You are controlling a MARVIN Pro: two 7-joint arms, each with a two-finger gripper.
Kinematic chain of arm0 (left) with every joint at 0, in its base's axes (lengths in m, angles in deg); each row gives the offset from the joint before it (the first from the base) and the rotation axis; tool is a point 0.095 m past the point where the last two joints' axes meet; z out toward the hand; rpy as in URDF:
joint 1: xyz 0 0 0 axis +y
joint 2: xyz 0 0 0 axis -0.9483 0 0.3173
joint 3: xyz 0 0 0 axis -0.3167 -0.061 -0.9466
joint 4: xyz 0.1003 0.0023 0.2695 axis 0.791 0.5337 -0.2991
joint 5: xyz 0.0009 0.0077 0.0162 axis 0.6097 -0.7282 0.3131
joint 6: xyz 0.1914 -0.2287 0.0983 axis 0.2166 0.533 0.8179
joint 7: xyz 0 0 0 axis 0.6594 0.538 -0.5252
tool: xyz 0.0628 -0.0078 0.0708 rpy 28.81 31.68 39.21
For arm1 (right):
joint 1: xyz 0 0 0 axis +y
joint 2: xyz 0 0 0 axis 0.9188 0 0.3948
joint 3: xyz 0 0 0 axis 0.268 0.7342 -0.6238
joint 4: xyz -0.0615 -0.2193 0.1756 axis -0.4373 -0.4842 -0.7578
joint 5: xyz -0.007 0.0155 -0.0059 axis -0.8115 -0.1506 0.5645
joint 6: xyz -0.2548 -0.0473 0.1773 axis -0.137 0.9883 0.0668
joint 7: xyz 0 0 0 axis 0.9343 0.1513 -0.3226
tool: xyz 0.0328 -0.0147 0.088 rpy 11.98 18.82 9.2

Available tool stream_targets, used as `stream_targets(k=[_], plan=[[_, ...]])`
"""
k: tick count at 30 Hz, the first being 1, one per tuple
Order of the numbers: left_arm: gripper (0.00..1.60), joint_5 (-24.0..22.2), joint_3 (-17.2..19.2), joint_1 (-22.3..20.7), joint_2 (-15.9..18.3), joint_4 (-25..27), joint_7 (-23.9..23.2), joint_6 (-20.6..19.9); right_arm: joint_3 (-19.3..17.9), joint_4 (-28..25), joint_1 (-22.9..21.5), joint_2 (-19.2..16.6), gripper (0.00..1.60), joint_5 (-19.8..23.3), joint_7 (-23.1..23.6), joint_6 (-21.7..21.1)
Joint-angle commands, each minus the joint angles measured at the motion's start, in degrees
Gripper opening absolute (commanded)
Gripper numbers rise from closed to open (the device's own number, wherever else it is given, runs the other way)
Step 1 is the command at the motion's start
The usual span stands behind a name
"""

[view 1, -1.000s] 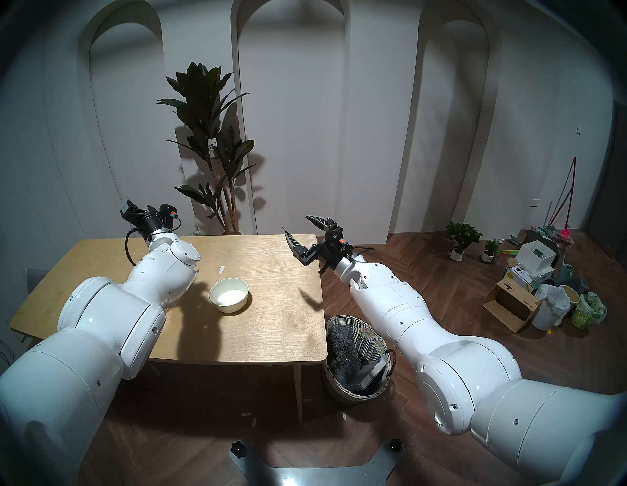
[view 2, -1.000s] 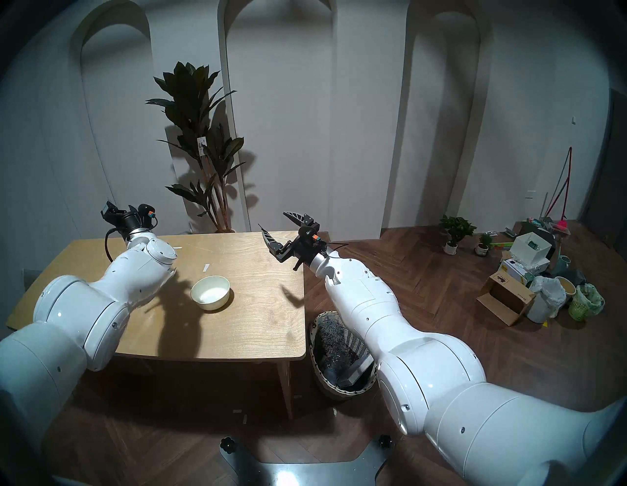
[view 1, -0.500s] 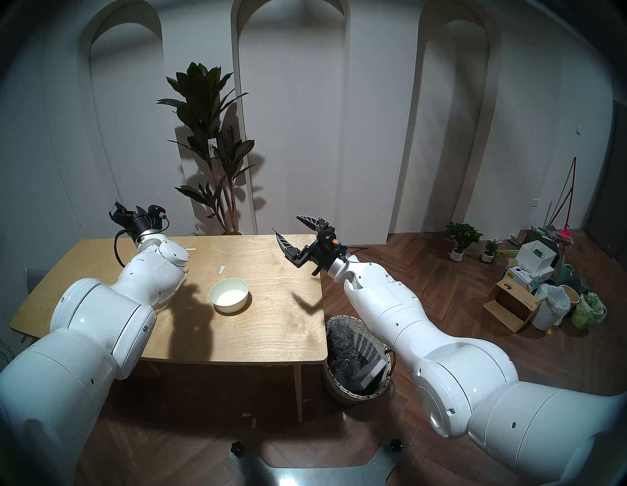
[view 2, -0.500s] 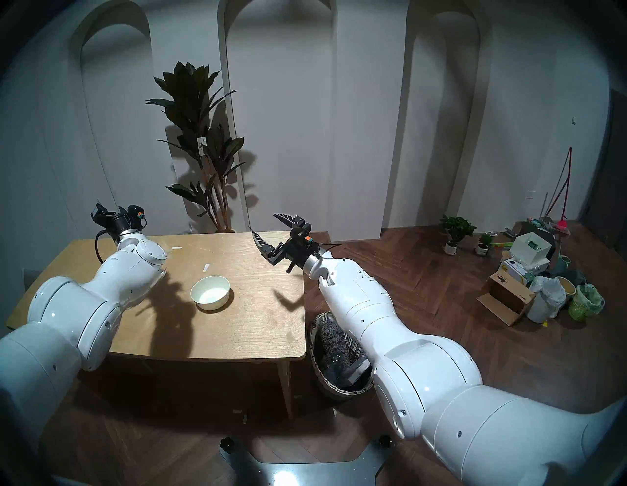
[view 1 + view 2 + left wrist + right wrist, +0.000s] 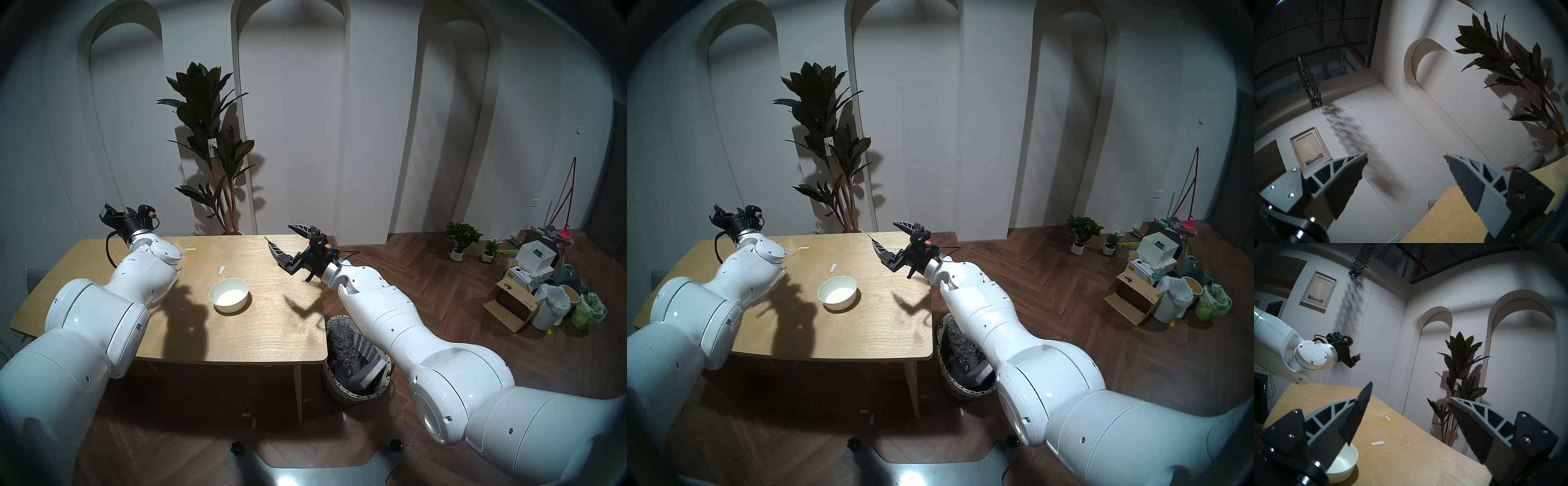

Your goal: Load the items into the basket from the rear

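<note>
A cream-white bowl [image 5: 229, 294] [image 5: 837, 292] stands upright on the wooden table [image 5: 271, 332], near its middle. It also shows low in the right wrist view [image 5: 1344, 465]. My right gripper [image 5: 277, 232] [image 5: 1409, 390] is open and empty, raised above the table's rear right part, to the right of the bowl. My left gripper [image 5: 1405, 154] is open and empty, raised above the table's left part. The wicker basket [image 5: 339, 393] [image 5: 952, 387] stands on the floor by the table's right front corner, partly under my right arm. The lavender box [image 5: 371, 370] lies in it. I cannot make out the spray bottle.
A grey fluffy thing [image 5: 342, 342] fills the basket's rear. Two white tape strips [image 5: 222, 269] lie on the table. A tall potted plant [image 5: 210, 146] stands behind the table. Boxes, bags and a small green mesh basket [image 5: 585, 314] clutter the floor at far right.
My right gripper has moved left and lower over the table, still open. My left arm has swung further left, away from the bowl. The bowl has not moved.
</note>
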State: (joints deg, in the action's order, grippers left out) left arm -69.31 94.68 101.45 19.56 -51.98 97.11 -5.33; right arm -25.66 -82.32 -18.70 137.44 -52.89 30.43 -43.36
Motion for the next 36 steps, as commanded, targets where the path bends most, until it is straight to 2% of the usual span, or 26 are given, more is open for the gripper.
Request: stream_targets(k=[1, 19, 36], plan=[[1.60, 0.0, 0.1, -1.3, 0.2, 1.1, -0.6, 0.6, 0.4, -1.3, -0.4, 2.2, 1.60, 0.5, -0.1, -2.7], [1.60, -0.4, 0.7, -0.9, 0.2, 1.5, -3.9, 1.4, 2.4, -1.0, -0.3, 7.1, 1.60, 1.9, 0.2, -11.9], [1.60, -0.4, 1.0, -0.9, 0.4, 2.4, -7.5, 2.5, 0.9, -0.8, -0.7, 10.2, 1.60, 4.6, -3.5, -21.7]])
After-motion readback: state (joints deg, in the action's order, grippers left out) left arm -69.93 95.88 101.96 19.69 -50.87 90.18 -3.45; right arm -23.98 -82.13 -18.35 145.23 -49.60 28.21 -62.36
